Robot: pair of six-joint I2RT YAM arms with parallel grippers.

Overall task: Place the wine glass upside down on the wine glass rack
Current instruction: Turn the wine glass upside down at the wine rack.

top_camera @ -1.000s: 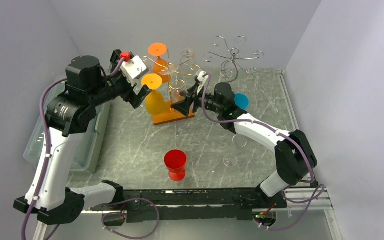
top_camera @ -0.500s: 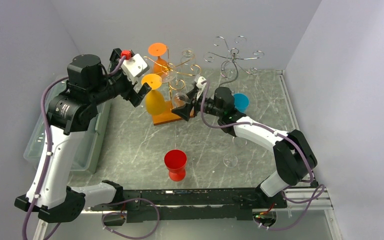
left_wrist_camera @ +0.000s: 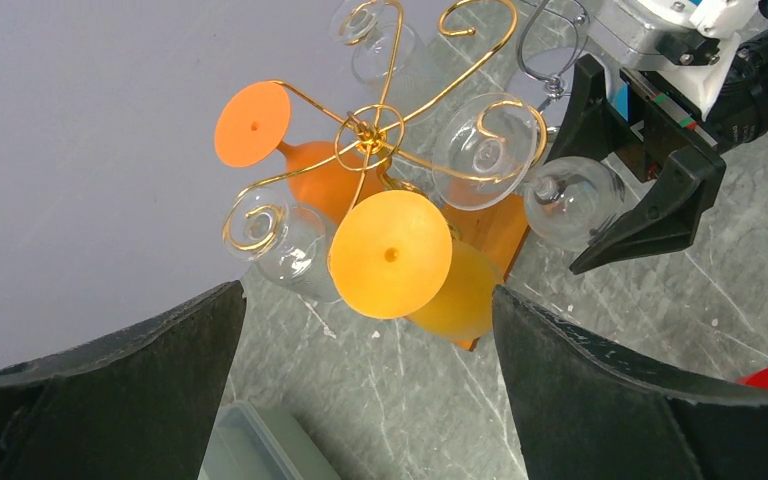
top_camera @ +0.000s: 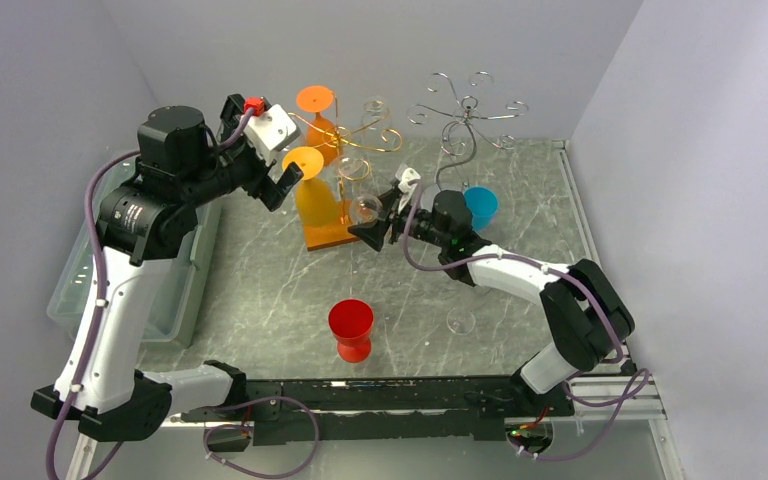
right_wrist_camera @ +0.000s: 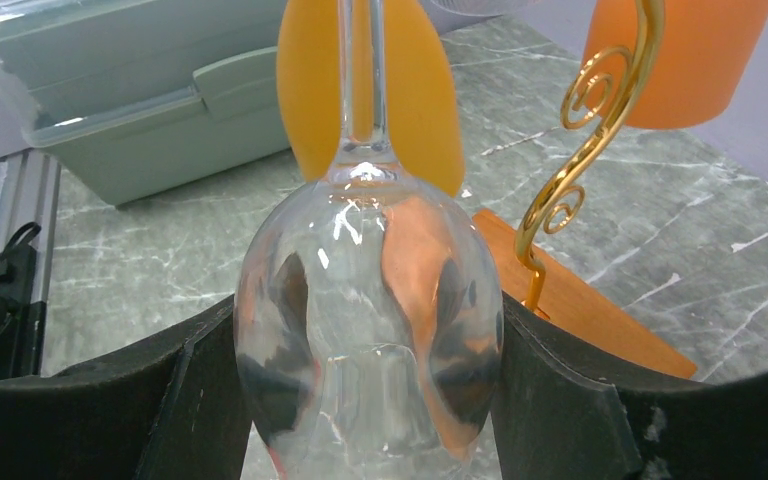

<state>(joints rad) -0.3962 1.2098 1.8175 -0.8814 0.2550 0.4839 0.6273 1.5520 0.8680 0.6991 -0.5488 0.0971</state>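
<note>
My right gripper [top_camera: 372, 222] is shut on the bowl of a clear wine glass [top_camera: 365, 208], held just right of the gold wire wine glass rack [top_camera: 362, 140]. In the right wrist view the bowl [right_wrist_camera: 370, 300] fills the gap between both black fingers. Its stem [right_wrist_camera: 360, 70] runs up and out of frame, and a gold hook [right_wrist_camera: 580, 150] stands to its right. My left gripper [top_camera: 282, 188] hangs open left of the rack, holding nothing. From the left wrist the rack hub [left_wrist_camera: 370, 135], a hanging yellow glass [left_wrist_camera: 390, 253] and the held glass [left_wrist_camera: 572, 195] all show.
An orange glass [top_camera: 317, 105] and clear glasses [left_wrist_camera: 290, 245] hang on the rack, which stands on an orange wooden base [top_camera: 332, 236]. A silver wire rack [top_camera: 467, 115] and blue cup [top_camera: 481, 203] stand behind. A red glass [top_camera: 350, 326] and clear glass [top_camera: 460, 322] sit in front; grey bin [top_camera: 172, 295] at left.
My right gripper has come down and slightly nearer with the clear glass, its wrist dropping lower beside the rack. The left arm has barely shifted.
</note>
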